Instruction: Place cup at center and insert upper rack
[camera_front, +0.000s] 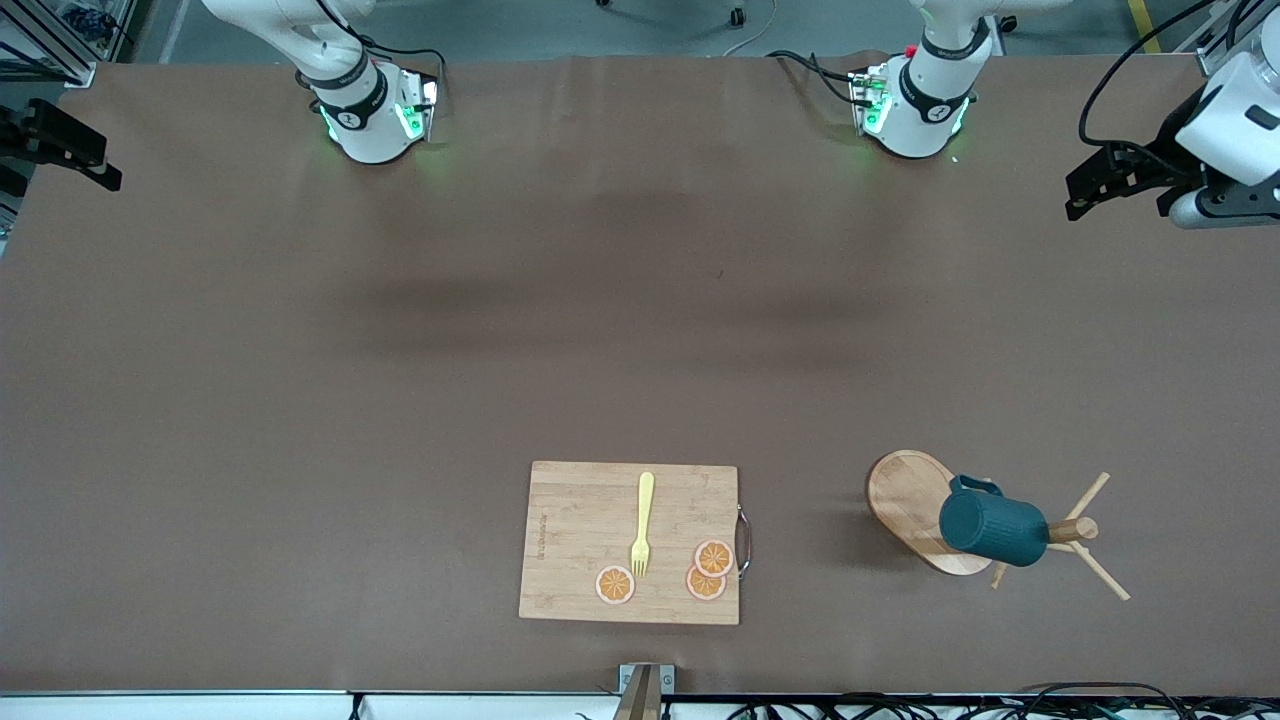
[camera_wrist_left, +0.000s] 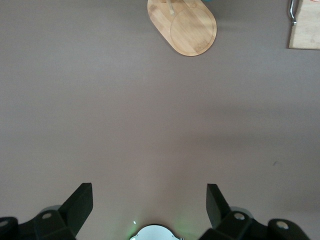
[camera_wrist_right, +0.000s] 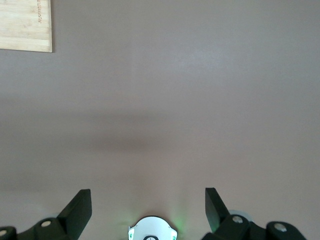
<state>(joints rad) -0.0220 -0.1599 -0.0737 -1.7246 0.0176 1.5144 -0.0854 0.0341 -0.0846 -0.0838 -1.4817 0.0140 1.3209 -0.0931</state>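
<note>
The dark teal cup (camera_front: 992, 527) hangs on the pegs of the light wooden mug tree (camera_front: 1078, 528), whose oval base (camera_front: 905, 497) stands near the front camera toward the left arm's end of the table. The cup's inside is hidden. The base also shows in the left wrist view (camera_wrist_left: 185, 27). My left gripper (camera_front: 1085, 195) is up in the air at the table's edge at the left arm's end, open and empty (camera_wrist_left: 148, 202). My right gripper (camera_front: 100, 172) is up at the other end, open and empty (camera_wrist_right: 148, 207). Both are well away from the cup.
A rectangular bamboo cutting board (camera_front: 580, 520) lies near the front camera at the table's middle, beside the mug tree. It carries a yellow fork (camera_front: 643, 522) and three orange slices (camera_front: 712, 558). Its corner shows in the left wrist view (camera_wrist_left: 305, 25) and the right wrist view (camera_wrist_right: 25, 25).
</note>
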